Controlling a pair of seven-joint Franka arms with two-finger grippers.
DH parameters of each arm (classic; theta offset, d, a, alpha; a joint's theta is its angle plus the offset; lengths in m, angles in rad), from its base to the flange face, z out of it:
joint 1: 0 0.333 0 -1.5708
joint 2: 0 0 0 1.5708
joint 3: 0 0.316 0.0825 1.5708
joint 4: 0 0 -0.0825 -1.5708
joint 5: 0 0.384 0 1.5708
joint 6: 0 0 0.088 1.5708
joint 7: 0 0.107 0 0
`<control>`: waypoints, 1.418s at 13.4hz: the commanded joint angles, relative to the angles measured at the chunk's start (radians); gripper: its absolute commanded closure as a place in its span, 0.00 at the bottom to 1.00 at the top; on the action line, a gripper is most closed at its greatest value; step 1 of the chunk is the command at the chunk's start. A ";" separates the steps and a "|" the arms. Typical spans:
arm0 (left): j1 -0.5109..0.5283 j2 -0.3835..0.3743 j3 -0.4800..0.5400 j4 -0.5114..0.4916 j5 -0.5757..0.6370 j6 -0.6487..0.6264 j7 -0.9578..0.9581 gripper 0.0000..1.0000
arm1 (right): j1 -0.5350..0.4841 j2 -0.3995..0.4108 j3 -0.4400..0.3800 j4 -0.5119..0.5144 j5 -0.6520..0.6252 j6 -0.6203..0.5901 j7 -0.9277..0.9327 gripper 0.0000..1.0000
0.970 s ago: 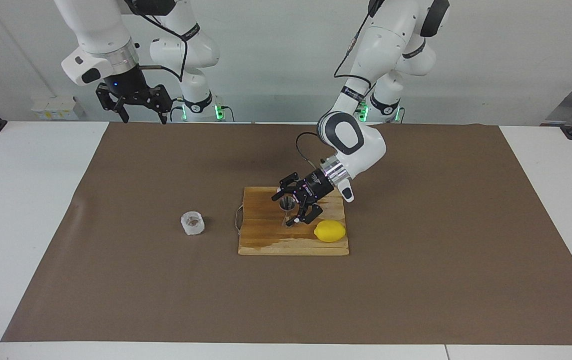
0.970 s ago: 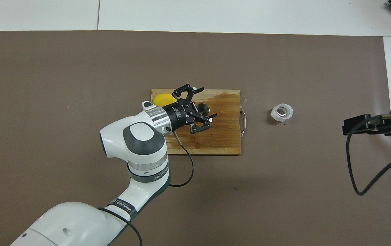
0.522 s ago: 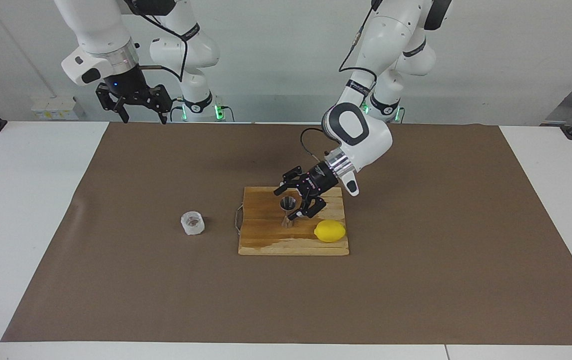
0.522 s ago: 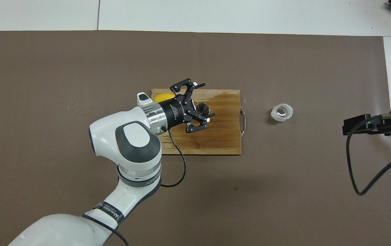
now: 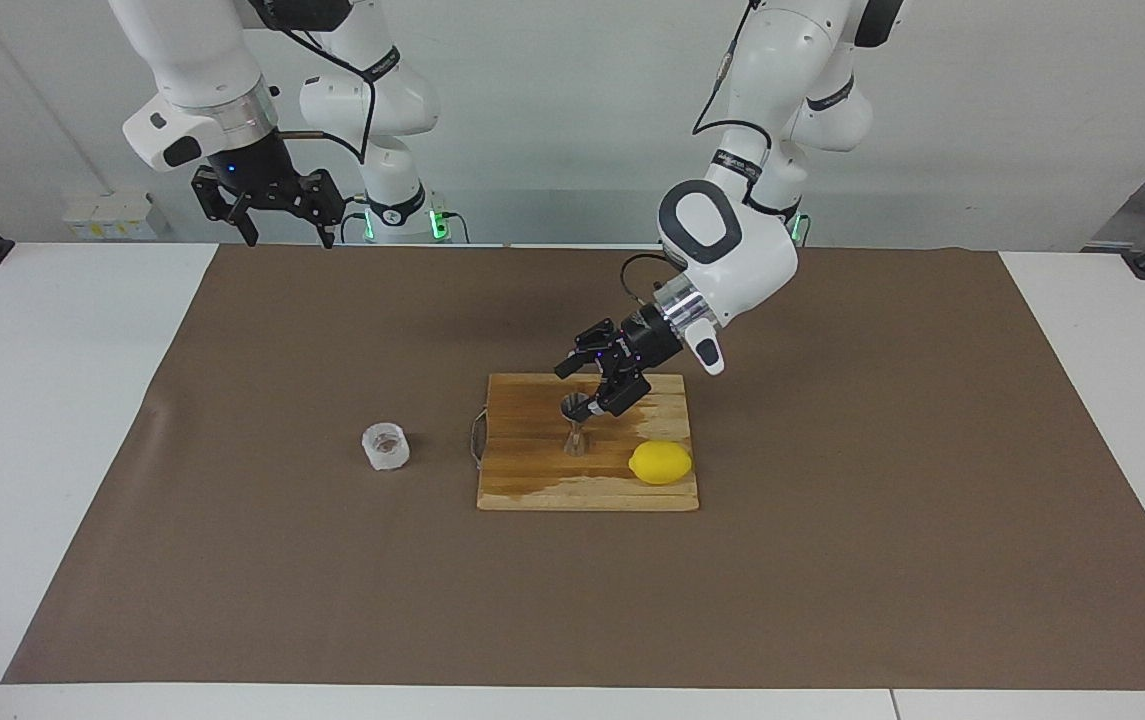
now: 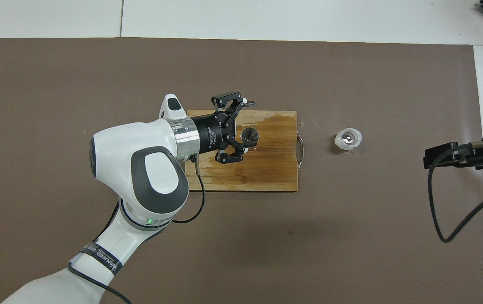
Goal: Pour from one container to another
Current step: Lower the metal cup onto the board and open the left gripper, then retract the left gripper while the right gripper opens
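Note:
The steel jigger (image 5: 575, 428) (image 6: 250, 135) stands upright on the wooden cutting board (image 5: 532, 480) (image 6: 271, 173), with nothing gripping it. My left gripper (image 5: 582, 388) (image 6: 249, 125) hangs open just above the jigger's rim, angled down toward it, fingers spread and empty. The translucent whitish cup (image 5: 385, 446) (image 6: 349, 139) sits on the brown mat beside the board, toward the right arm's end of the table. My right gripper (image 5: 287, 236) waits open and raised near the mat's side edge, beyond the cup.
A yellow lemon (image 5: 660, 462) lies on the board's corner, farther from the robots than the jigger; the left arm hides it from overhead. The board has a wire handle (image 6: 301, 148) facing the cup. Brown mat (image 5: 832, 560) covers most of the white table.
The left gripper, open throughout, has pulled up and back from around the jigger's waist to above its rim. The jigger stays standing. The right arm has not moved.

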 commanded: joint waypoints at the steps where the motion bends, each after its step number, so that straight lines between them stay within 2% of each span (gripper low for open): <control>1: 0.030 -0.059 0.004 -0.044 0.180 -0.085 0.002 0.00 | -0.022 -0.028 0.009 -0.004 0.020 -0.041 0.005 0.00; 3: 0.065 -0.069 0.004 -0.029 0.385 -0.194 0.004 0.00 | -0.030 -0.034 0.005 -0.015 0.074 -0.041 -0.098 0.00; 5: 0.105 -0.069 0.004 0.029 0.626 -0.335 0.008 0.00 | -0.060 -0.043 0.005 -0.041 0.117 -0.033 -0.243 0.00; 7: 0.154 -0.068 0.003 0.095 0.775 -0.465 0.030 0.00 | -0.089 -0.054 0.003 -0.088 0.128 -0.015 -0.440 0.00; 8: 0.179 -0.069 0.003 0.118 0.838 -0.516 0.062 0.00 | -0.102 -0.057 0.003 -0.116 0.128 0.020 -0.561 0.00; 10: 0.217 -0.076 0.004 0.155 0.866 -0.600 0.132 0.00 | -0.154 -0.060 0.003 -0.185 0.128 0.095 -0.837 0.00; 13: 0.269 -0.135 0.009 0.154 1.008 -0.679 0.330 0.00 | -0.181 -0.074 0.003 -0.352 0.158 0.293 -1.313 0.00; 14: 0.289 -0.157 0.010 0.149 1.038 -0.687 0.385 0.00 | -0.218 -0.056 0.002 -0.381 0.216 0.310 -1.416 0.00; 16: 0.340 -0.204 0.010 0.117 1.085 -0.705 0.473 0.00 | -0.280 0.038 0.002 -0.405 0.324 0.390 -1.675 0.00; 19: 0.349 -0.237 0.010 0.114 1.262 -0.762 0.606 0.00 | -0.332 0.200 0.002 -0.400 0.523 0.512 -2.009 0.00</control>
